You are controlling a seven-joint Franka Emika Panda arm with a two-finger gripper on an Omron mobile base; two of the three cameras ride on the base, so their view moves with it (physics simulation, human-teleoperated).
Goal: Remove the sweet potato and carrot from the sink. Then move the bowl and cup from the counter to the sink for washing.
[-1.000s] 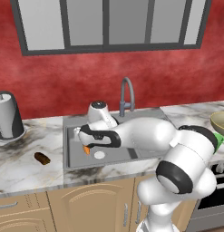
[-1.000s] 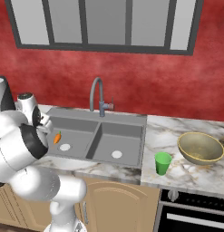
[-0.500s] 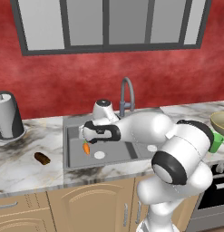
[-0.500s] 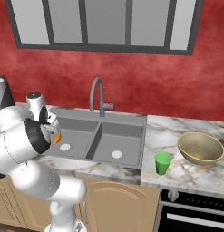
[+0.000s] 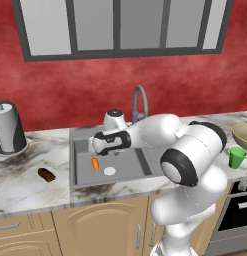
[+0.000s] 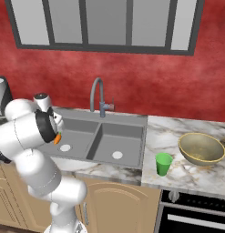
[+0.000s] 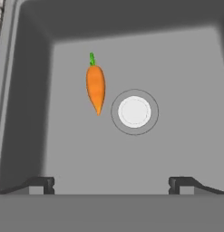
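The orange carrot (image 7: 95, 86) lies on the floor of the left basin of the grey sink (image 5: 77, 150), just left of the white drain (image 7: 134, 112); it also shows as carrot (image 5: 95, 163) and carrot (image 6: 57, 139). My gripper (image 7: 111, 185) hangs above that basin, open and empty, with the carrot ahead of its fingertips (image 7: 41, 183). On the counter (image 5: 25, 185) left of the sink rests the dark brown sweet potato (image 5: 46, 174). To the right of the sink stand the green cup (image 6: 163, 164) and the olive-tan bowl (image 6: 201, 148).
A curved grey faucet (image 6: 98, 95) rises behind the divider between the basins. A paper towel roll stands at the far left of the counter. A dark oven front (image 6: 196, 214) sits below the counter's right end. My arm arches over the sink's right basin.
The hand has risen slightly over the left basin and the elbow has swung up. The carrot lies where it was. The jaws stayed open.
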